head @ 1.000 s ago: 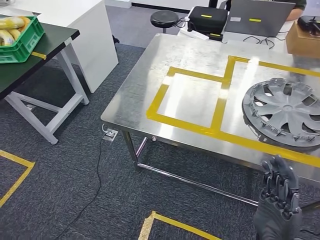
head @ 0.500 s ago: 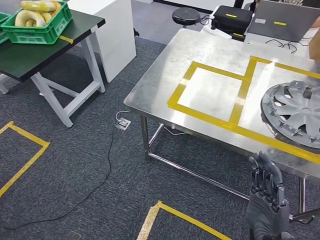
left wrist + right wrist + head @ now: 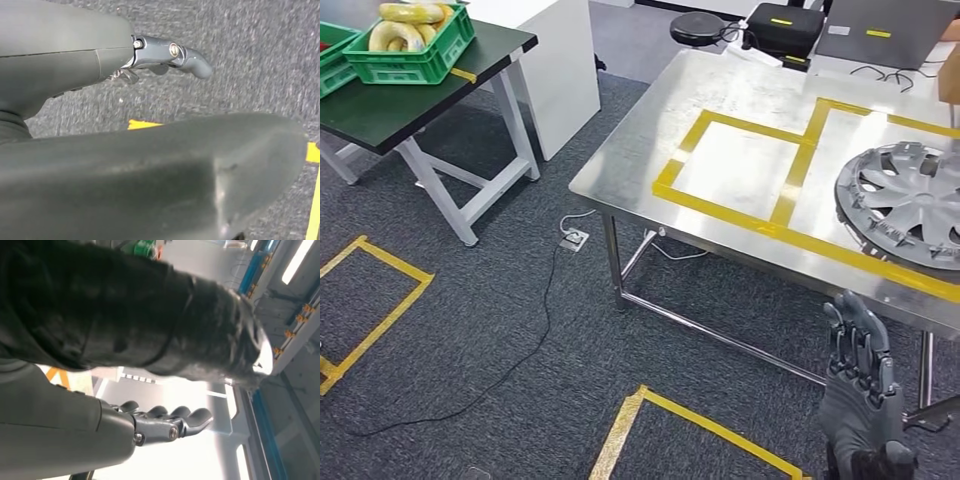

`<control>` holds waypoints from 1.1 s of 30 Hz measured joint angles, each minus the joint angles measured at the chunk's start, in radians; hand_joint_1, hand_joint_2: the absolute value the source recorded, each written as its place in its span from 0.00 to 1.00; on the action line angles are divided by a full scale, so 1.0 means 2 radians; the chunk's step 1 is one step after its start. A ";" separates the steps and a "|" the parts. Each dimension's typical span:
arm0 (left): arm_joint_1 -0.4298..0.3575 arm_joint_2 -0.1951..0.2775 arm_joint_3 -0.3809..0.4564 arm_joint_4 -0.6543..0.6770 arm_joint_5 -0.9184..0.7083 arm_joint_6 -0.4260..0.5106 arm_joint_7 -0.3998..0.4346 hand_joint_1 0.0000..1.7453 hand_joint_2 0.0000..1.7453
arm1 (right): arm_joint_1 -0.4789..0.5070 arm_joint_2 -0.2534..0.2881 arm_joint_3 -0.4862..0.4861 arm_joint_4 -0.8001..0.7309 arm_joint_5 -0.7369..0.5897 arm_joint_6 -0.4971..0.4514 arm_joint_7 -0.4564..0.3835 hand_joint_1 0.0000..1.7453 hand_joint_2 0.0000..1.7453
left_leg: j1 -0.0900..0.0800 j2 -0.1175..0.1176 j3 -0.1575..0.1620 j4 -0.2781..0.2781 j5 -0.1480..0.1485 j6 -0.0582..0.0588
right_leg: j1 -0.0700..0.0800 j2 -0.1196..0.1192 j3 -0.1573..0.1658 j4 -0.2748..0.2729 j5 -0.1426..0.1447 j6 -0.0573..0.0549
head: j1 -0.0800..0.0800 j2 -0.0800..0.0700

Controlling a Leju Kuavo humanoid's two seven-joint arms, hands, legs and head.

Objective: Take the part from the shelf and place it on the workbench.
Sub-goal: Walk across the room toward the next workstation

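Here, grey carpet [image 3: 486,330] surrounds the steel workbench [image 3: 743,110].

Round spoked plastic wheel cover [image 3: 905,203]: grey.
Steel workbench top [image 3: 712,95]: silver, yellow tape rectangles.
Carpet floor [image 3: 493,340]: dark grey speckle, yellow tape outlines.
Plastic crate [image 3: 426,60]: green; contents yellow.
Side table [image 3: 388,110]: black top, white legs.
Right hand [image 3: 860,375]: dark grey.

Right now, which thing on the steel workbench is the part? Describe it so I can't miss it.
Find the steel workbench marked with yellow tape. Toward its right end, inside the larger taped box, lies a grey hubcap, flat, round and spoked. Nothing else inside the taped boxes resembles it; the neighbouring taped box is bare.
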 joint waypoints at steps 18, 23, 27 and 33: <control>0.000 -0.002 0.000 0.000 -0.004 -0.001 -0.008 0.00 0.00 | -0.009 0.010 -0.015 0.008 -0.001 0.010 0.000 0.00 0.00 | -0.001 0.006 0.049 -0.072 0.041 0.028 | 0.000 0.002 -0.088 0.160 -0.063 0.027 | 0.002 0.000; -0.001 -0.002 0.000 -0.001 -0.004 -0.002 -0.008 0.00 0.00 | -0.011 0.010 -0.015 0.009 -0.001 0.010 0.000 0.00 0.00 | -0.005 0.004 0.022 -0.064 0.060 0.024 | 0.003 0.006 0.009 0.041 -0.019 0.017 | 0.002 0.000; 0.000 -0.003 0.001 -0.001 -0.004 -0.002 -0.009 0.00 0.00 | -0.013 0.010 -0.015 0.010 -0.001 0.010 0.000 0.00 0.00 | -0.003 0.003 0.014 -0.061 0.071 0.012 | 0.007 0.005 0.024 -0.002 -0.017 0.010 | 0.002 0.000; 0.001 -0.003 0.001 -0.001 -0.004 -0.002 -0.009 0.00 0.00 | -0.015 0.012 -0.016 0.011 -0.003 0.011 0.000 0.00 0.00 | 0.005 0.003 -0.013 0.069 -0.034 -0.003 | 0.004 -0.004 -0.010 -0.001 0.014 -0.002 | -0.002 0.000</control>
